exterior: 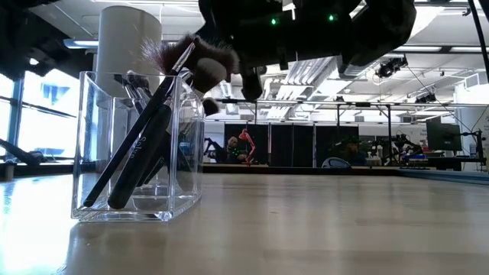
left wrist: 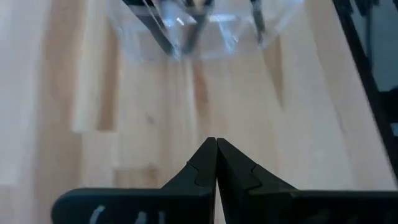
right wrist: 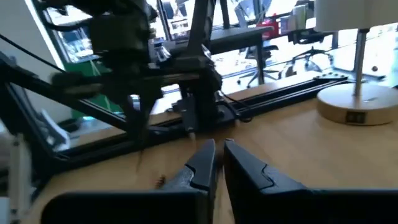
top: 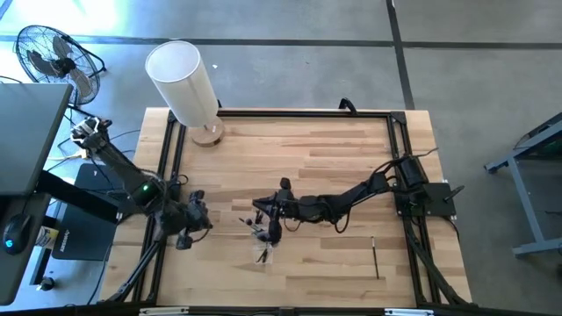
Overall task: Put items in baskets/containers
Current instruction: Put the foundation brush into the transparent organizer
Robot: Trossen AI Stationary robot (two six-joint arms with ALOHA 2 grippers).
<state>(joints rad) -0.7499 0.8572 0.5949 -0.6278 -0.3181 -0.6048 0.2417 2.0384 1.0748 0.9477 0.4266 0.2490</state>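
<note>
Above the clear cup (exterior: 137,145): right gripper (top: 268,230), jaws slightly parted, empty; lift clear of brushes (exterior: 145,137). Left gripper (top: 195,217) closed.

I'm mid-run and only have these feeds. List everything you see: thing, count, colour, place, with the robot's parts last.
Cup: one, clear, square-sided, mid-table below the right claw.
Brushes in cup: several, dark handles, leaning, one with a fluffy head; exact count unclear.
Loose brush: one, dark, thin, lying on the table's near right part.
Cylinder: one, white, on a round wooden base at the far left corner.
Table: one, light wood, black frame rails.
Fan: one, black, on the floor beyond the left corner.
Left claw: shut, empty, left of the cup.
Right claw: slightly parted, empty, over the cup.
</note>
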